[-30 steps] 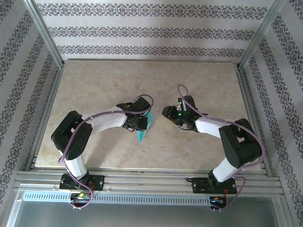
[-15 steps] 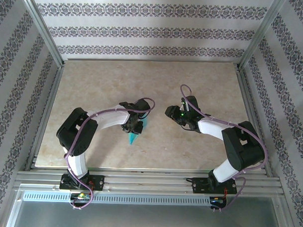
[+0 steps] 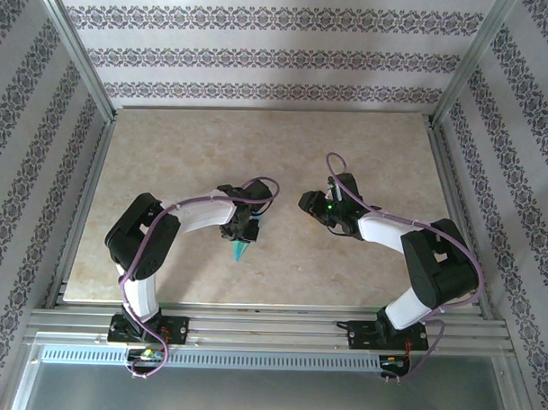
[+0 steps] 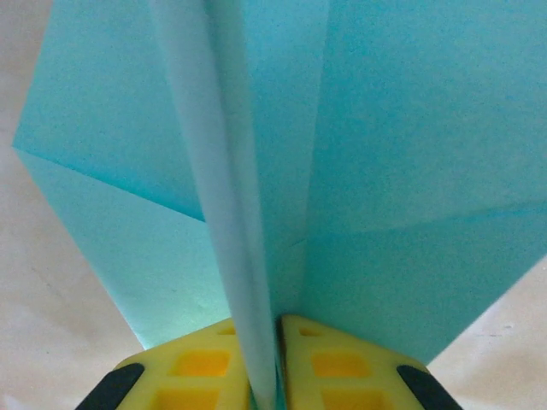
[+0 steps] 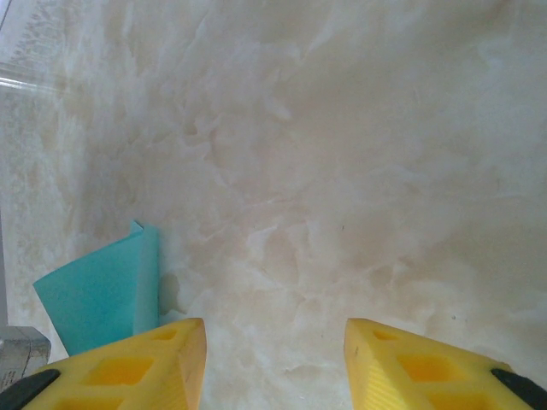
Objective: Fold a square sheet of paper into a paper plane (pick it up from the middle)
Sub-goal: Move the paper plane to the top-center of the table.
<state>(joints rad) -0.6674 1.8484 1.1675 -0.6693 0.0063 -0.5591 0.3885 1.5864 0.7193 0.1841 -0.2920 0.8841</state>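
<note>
Turquoise paper plane poking from left jaws, right jaws clear

top: high at near edge, looking down on counter | wrists: close, low over counter | shared: paper plane

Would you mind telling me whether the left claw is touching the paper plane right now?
Touching. The left wrist view shows the left claw closed on the centre fold of the paper plane, its yellow fingers pressed against the paper from both sides.
</note>
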